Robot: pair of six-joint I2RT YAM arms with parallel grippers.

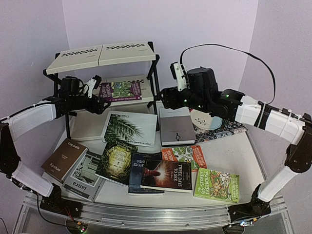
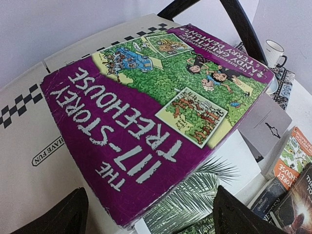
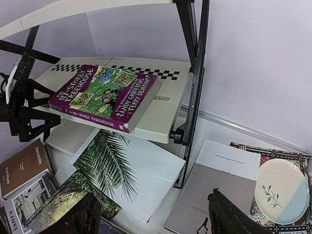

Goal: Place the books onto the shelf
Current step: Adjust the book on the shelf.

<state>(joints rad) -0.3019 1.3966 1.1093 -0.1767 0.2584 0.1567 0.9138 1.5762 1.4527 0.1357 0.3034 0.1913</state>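
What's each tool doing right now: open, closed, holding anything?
Left tool: open, holding nothing; the purple Treehouse book lies on the shelf just ahead of it.
Right tool: open, holding nothing.

Left arm (image 1: 30, 118): extends forward from the left base, forearm roughly level, wrist pointing to the right.
Left hand (image 1: 97, 95): fingers (image 2: 56, 217) spread wide, a clear gap between them.
Right arm (image 1: 267, 117): elbow high at the far right, forearm stretched leftward across the middle.
Right hand (image 1: 165, 97): held up above the desk, fingers (image 3: 75, 219) set wide apart.
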